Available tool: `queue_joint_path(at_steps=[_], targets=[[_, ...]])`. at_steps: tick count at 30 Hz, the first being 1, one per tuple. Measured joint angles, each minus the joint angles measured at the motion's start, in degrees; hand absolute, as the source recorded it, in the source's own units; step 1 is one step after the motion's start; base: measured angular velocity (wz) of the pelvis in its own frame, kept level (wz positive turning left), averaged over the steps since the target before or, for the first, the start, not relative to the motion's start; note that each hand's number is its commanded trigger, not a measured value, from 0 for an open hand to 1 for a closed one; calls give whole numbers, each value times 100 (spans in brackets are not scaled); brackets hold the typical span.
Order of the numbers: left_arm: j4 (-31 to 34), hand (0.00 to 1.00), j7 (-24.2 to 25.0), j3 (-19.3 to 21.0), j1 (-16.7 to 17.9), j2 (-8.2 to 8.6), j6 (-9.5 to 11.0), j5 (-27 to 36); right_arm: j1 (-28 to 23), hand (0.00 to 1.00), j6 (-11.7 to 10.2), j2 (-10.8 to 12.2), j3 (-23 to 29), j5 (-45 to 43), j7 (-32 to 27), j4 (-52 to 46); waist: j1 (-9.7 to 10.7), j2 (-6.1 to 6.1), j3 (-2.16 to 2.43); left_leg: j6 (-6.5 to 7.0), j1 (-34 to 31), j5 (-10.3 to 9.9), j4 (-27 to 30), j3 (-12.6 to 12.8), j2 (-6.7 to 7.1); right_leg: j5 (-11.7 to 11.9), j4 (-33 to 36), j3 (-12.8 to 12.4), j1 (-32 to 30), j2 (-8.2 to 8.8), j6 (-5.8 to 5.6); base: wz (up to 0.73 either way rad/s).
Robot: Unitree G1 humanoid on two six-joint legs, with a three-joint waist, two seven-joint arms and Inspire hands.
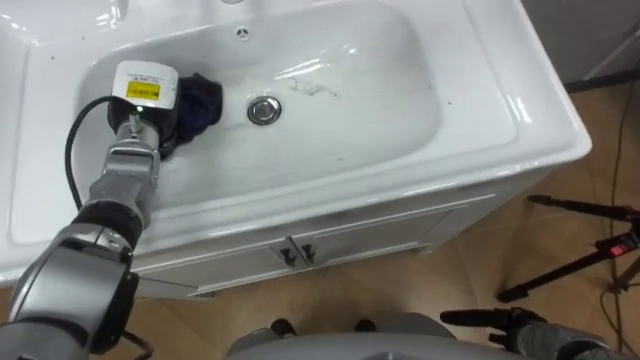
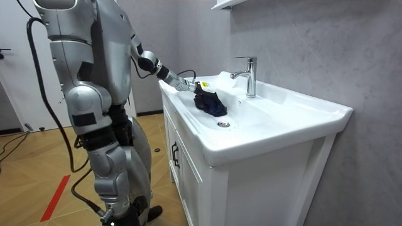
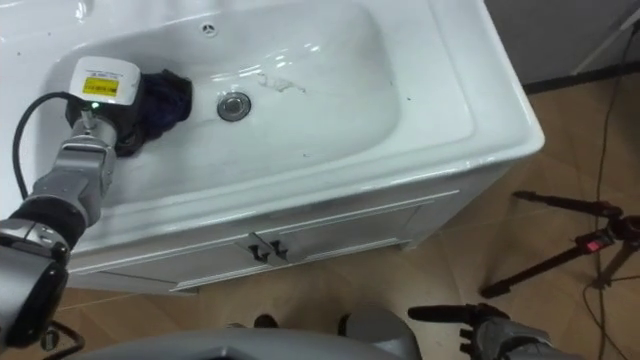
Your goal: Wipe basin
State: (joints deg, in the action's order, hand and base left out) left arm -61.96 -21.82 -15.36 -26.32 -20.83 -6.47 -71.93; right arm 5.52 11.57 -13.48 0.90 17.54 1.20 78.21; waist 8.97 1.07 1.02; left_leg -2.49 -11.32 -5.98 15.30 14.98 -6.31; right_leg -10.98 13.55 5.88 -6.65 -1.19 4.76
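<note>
Grey wall and wooden floor around a white cabinet (image 1: pixel 380 235) with the white basin (image 1: pixel 400 120) set in its top. Standing close against the cabinet front, left arm stretched forward over the near rim and down into the bowl. Left hand (image 1: pixel 148 100) planted back-up on a dark blue cloth (image 1: pixel 203 100), which lies bunched on the basin floor just to the left of the drain (image 1: pixel 264 110). Fingers buried in and under the cloth, so impossible to tell whether curled round it or laid flat; a hand angled in from the side would suit dragging the cloth along the porcelain. Cloth kept low in the bowl, probably because that is where water and dirt collect. Faint streaks just beyond the drain to the right, not yet under the cloth; likely next in line for a sweep across the drain. Faucet (image 2: pixel 250 75) upright at the back rim, well apart from the hand and out of the wiping path. Right hand (image 1: pixel 520 325) low at the lower right, away from the basin and seemingly idle; finger state not clear. Tripod (image 1: pixel 580 260) on the floor to the right of the cabinet.
</note>
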Motion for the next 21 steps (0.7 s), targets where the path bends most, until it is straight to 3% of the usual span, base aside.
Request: queue_joint_path(at_steps=[9, 21], targets=[[-1, 100, -473, 118, 195, 13, 0, 45, 10, 0, 53, -17, 4, -61, 18, 174, -3, -4, -3, -25, 22, 29, -88, -6, 8, -13, -1, 18, -16, -2, 21, 0], [-5, 100, -634, 232, 235, 87, 0, 262, -22, 0, -28, -21, -13, 76, 154, 190, 0, 9, -35, -28, 27, 30, -85, -26, 9, -50, 37, 40, -19, 4, 40, 0]])
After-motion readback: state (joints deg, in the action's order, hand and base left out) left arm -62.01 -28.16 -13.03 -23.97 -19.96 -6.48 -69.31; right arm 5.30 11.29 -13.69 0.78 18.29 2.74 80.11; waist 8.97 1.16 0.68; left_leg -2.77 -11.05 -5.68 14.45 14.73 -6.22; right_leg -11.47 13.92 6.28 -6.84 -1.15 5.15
